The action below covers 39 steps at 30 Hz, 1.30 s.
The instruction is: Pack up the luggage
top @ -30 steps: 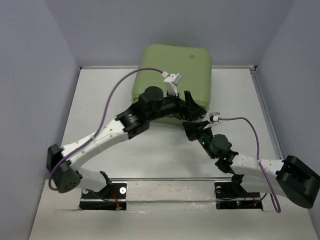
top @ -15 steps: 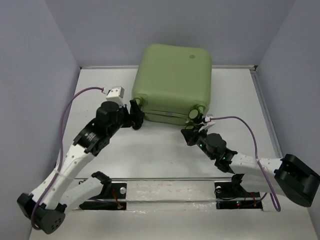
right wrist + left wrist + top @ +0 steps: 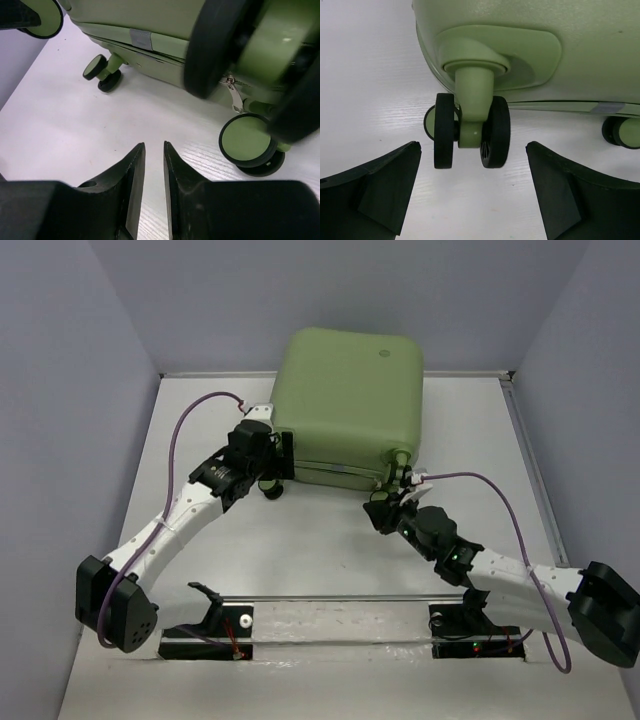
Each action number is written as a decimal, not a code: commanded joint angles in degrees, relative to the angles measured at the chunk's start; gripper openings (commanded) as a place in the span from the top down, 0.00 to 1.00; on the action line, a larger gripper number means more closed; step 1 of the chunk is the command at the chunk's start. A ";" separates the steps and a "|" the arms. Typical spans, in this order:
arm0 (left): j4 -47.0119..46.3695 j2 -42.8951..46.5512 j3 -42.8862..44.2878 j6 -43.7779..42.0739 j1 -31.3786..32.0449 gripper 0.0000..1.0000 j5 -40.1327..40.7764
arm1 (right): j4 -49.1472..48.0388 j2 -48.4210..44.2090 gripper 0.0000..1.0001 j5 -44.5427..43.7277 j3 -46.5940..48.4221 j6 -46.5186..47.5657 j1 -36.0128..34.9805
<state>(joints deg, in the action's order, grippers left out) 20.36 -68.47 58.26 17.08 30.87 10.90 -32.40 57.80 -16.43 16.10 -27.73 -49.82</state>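
The left gripper (image 3: 471, 155) is standing wide and holding nothing, its fingers (image 3: 380, 185) flanking bare table (image 3: 370, 75). A second ago this arm was reaching across the lid. It has since swung out and come back in low at the near-left corner. Just ahead of it, centred between the fingers but untouched, a twin caster (image 3: 470, 132) is hanging from the luggage (image 3: 530, 30).

The right gripper (image 3: 154, 145) is parting only to a narrow slit with nothing in it, where a moment ago it was closed. Close ahead and to its right, a zip pull (image 3: 233, 89) is dangling at the shut seam. I judge that this gripper is letting go after working the zip, so the closing step is looking finished or nearly so. The left one seems to be lining up to steady or shift the case.

Beyond both grippers the luggage is lying flat and closed, toward the far wall.

Counting: one suitcase, two grippers, four casters (image 3: 248, 145) in the right wrist view, one zip pull, and one round emblem (image 3: 383, 353) on the lid.
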 commanded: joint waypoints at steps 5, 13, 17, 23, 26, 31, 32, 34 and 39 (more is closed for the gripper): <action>-4.89 -3.07 2.12 -3.81 -4.15 0.27 -5.17 | 2.60 -2.43 0.67 -0.27 1.74 1.45 0.34; -6.12 -4.22 4.23 -4.69 -4.33 0.93 -9.31 | 10.78 -1.82 0.51 -4.49 3.41 0.39 0.34; -9.01 0.34 2.30 -2.24 -4.33 0.94 -17.36 | 12.80 -1.11 0.47 -8.00 3.68 0.30 0.34; -14.47 10.27 1.33 7.61 -4.42 0.94 -28.91 | 16.05 -1.02 0.41 -13.36 6.92 4.69 0.34; -13.86 13.70 1.94 9.98 -4.42 0.94 -29.18 | 17.63 -1.81 0.40 -14.34 7.72 5.93 1.48; -12.62 18.19 -0.94 13.05 -4.42 0.94 -27.78 | 18.96 -4.27 0.38 -10.58 6.49 6.37 7.26; -12.89 18.98 -3.48 13.85 -4.42 0.94 -27.77 | 18.96 -4.45 0.38 -9.43 6.23 6.37 8.33; -14.73 21.09 -5.78 15.34 -4.42 0.94 -28.30 | 18.17 -4.19 0.38 -5.56 5.79 7.07 10.09; -21.83 23.02 -13.50 21.40 -4.33 0.94 -31.72 | 12.56 -2.70 0.38 -0.73 5.79 11.54 10.62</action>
<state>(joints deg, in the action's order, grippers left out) 17.72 -50.63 46.26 35.79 25.76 -10.66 -14.59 54.06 -22.24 21.37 -20.49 -39.99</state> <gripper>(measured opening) 0.601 0.624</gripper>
